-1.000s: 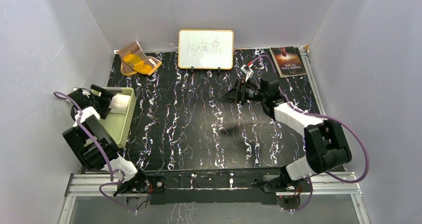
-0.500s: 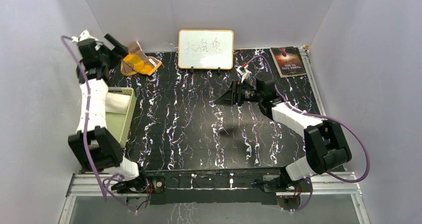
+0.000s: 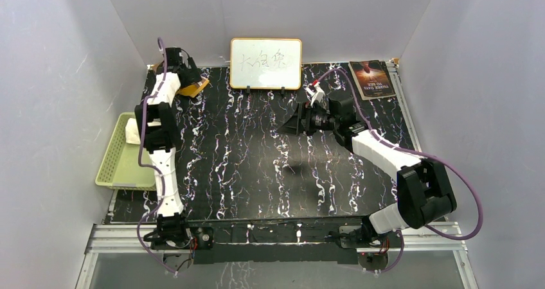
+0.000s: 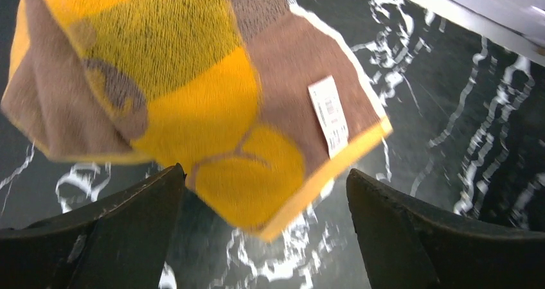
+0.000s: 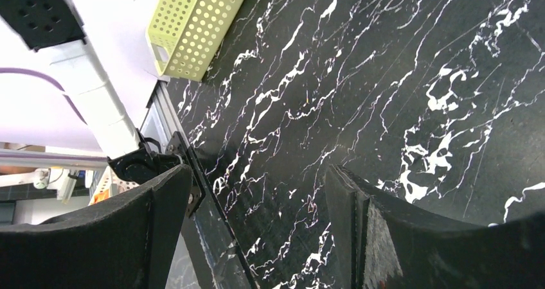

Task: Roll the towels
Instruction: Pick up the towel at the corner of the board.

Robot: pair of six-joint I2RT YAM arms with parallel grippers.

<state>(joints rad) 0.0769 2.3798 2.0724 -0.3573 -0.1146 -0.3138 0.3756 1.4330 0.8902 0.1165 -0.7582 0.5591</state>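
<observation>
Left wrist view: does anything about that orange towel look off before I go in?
Yes. The orange-and-brown towel lies bunched and folded over itself in the far-left corner of the table, its white tag facing up, so it isn't flat for rolling. The left hand hovers open over it. The cream towel sits in the green basket.

My top camera looks steeply down from above the near edge over the marbled table (image 3: 257, 173). My left wrist view sits close above the orange-and-brown towel (image 4: 212, 109); my right looks across the table toward the green basket (image 5: 193, 26), both seen overhead.
</observation>
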